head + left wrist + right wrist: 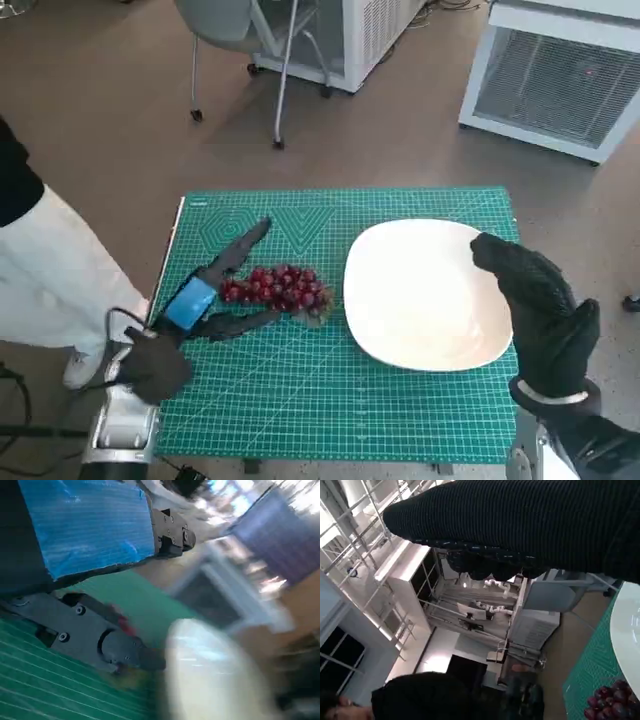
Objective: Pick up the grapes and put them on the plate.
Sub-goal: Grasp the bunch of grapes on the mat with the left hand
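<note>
One bunch of red grapes (277,287) lay on the green cutting mat (300,400), just left of the white plate (420,300), and we saw our left hand (205,290) with its black fingers spread on either side of the bunch, grasping nothing yet. Our right hand (535,310) hovered over the plate's right edge with its gloved fingers loosely extended and empty, and we could read no writing on the mat, though its printed grid lines showed.
</note>
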Controlling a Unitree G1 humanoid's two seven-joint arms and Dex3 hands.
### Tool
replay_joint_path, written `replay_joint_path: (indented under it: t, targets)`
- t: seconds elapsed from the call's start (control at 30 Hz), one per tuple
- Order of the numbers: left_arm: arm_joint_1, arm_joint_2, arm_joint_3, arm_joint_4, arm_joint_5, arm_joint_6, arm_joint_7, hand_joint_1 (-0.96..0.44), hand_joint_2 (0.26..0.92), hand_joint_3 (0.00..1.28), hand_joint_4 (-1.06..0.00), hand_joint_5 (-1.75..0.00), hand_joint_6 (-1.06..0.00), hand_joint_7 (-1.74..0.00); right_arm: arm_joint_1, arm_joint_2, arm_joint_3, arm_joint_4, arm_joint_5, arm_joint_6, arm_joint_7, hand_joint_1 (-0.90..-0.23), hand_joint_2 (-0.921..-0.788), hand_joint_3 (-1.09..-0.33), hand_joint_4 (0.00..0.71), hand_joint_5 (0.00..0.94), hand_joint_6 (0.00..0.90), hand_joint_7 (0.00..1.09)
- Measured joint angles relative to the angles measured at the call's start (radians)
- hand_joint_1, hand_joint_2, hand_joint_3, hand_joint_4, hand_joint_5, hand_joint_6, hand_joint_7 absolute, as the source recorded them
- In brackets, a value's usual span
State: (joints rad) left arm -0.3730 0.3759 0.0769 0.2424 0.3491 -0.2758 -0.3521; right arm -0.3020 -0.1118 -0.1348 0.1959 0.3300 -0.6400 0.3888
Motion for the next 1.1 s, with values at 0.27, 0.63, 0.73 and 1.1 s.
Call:
replay_joint_path:
  t: [0.27, 0.63, 0.73, 1.1]
  targets:
    - [-0.054, 0.043, -0.178, -0.013, 0.345, 0.177, 0.069, -0.22, 0.703, 0.0, -0.03, -0.01, -0.18, -0.01, -0.002, 0.0, 0.0, 0.002, 0.0, 0.002, 0.0, -0.498, -0.921, -0.557, 0.461, 0.004, 0.103, 0.72]
    - [-0.165, 0.009, -0.322, 0.062, 0.432, 0.298, 0.092, -0.17, 0.705, 0.0, -0.06, -0.01, -0.21, -0.01, 0.002, -0.002, -0.005, 0.004, 0.002, 0.005, 0.003, -0.504, -0.921, -0.557, 0.461, 0.004, 0.088, 0.72]
    - [-0.193, 0.003, -0.35, 0.095, 0.433, 0.318, 0.094, -0.16, 0.706, 0.0, -0.06, -0.01, -0.22, -0.01, 0.005, -0.004, -0.008, 0.004, 0.002, 0.005, 0.003, -0.504, -0.921, -0.558, 0.462, 0.004, 0.086, 0.72]
    - [-0.292, -0.027, -0.45, 0.252, 0.473, 0.369, 0.133, -0.19, 0.714, 0.0, -0.08, -0.01, -0.23, -0.01, 0.005, -0.007, -0.012, 0.008, -0.001, 0.013, 0.003, -0.502, -0.921, -0.561, 0.461, 0.003, 0.084, 0.72]
